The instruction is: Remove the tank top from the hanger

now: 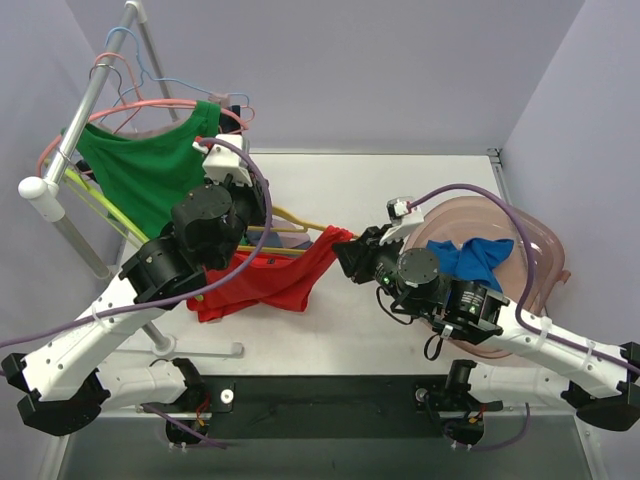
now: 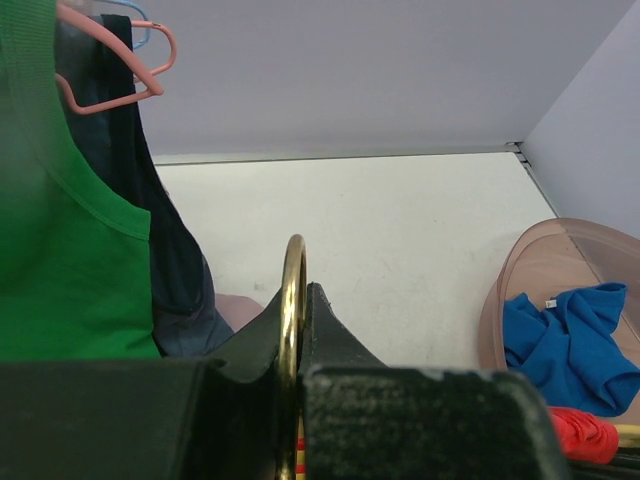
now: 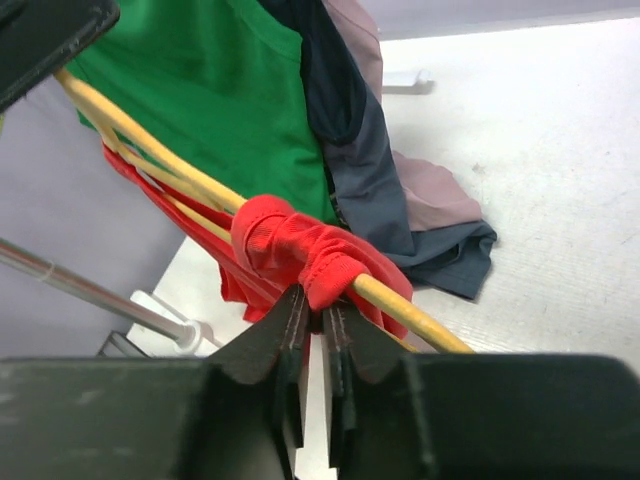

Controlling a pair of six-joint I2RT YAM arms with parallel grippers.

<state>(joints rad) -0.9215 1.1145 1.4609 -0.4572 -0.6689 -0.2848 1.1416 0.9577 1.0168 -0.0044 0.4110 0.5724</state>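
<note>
We see the left fingers (image 2: 335, 345) clamped tight on the yellow hanger (image 2: 293, 270), bracing it over the surface (image 1: 400, 190). The right fingers (image 3: 285, 330), nearly closed, pinch the red tank top (image 3: 285, 240) bunched on the hanger's right end, likely to slide it off.

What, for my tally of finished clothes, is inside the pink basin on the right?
A crumpled blue garment lies in the pink basin. The right arm crosses over the basin's near part in the top view, so anything beneath it is hidden.
</note>
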